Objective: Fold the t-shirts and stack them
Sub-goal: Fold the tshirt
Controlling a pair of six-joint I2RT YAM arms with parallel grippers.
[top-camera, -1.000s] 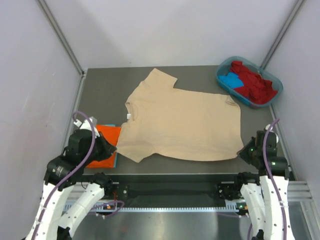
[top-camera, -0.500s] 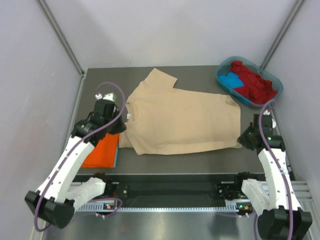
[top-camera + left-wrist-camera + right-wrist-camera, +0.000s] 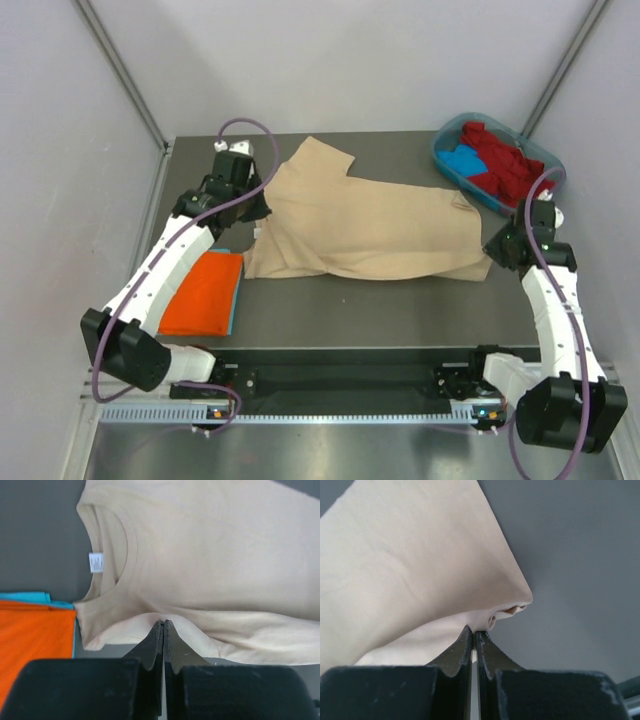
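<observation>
- A plain beige-tan cotton t-shirt [image 3: 370, 225] with short sleeves lies spread across the middle of a dark grey table [image 3: 400, 310]. The cloth is soft and lightly creased, and a small white neck label [image 3: 96, 562] shows inside the collar.
- The shirt's near long edge is doubled over onto its body and raised at both ends.
- Its long axis runs left to right across the table, with the collar to the left, the hem to the right, and one sleeve pointing to the far side.
- The left gripper [image 3: 163, 625] is clamped tight on a fold of beige cloth near the collar end.
- The right gripper [image 3: 472, 630] pinches the hem corner, its jaws pressed together.
- Just beside the collar end, at the near left, a folded orange t-shirt [image 3: 203, 293] rests on a folded blue t-shirt [image 3: 25, 596], of which only a thin edge shows.
- At the far right corner, a teal-blue oval plastic tub [image 3: 438, 152] holds crumpled red cloth [image 3: 505, 160] and a blue piece [image 3: 462, 160].
- Count: one beige shirt, one orange, one blue beneath it, one tub, two arms. The number of red garments cannot be told.
</observation>
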